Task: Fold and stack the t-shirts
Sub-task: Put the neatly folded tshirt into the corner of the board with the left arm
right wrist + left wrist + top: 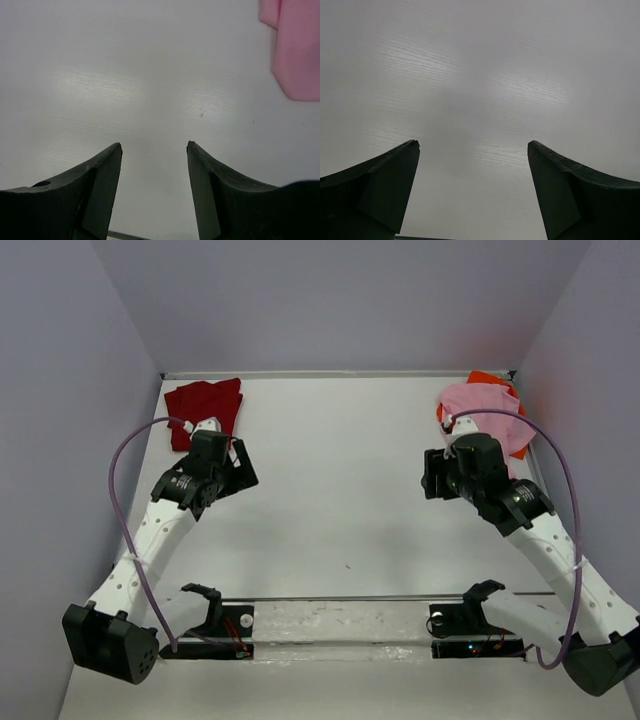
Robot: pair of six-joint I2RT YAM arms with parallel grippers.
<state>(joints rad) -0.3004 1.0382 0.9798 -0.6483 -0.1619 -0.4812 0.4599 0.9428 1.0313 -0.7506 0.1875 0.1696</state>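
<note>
Top external view: the dark red t-shirt (pixel 205 408) lies at the far left corner of the table (pixel 340 500), while the light pink t-shirt (pixel 487 412) sits on top of the bright orange t-shirt (pixel 488 379) at the far right corner. The left gripper (pixel 472 146) hovers just near of the red shirt, jaws spread wide with nothing between them. The right gripper (pixel 154 145), just near of the pink shirt, is also parted and empty over bare table.

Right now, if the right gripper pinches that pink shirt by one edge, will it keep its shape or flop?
Probably floppy: the pink t-shirt lies rumpled in soft folds. Pulling it may drag the orange t-shirt beneath, since they overlap.
</note>
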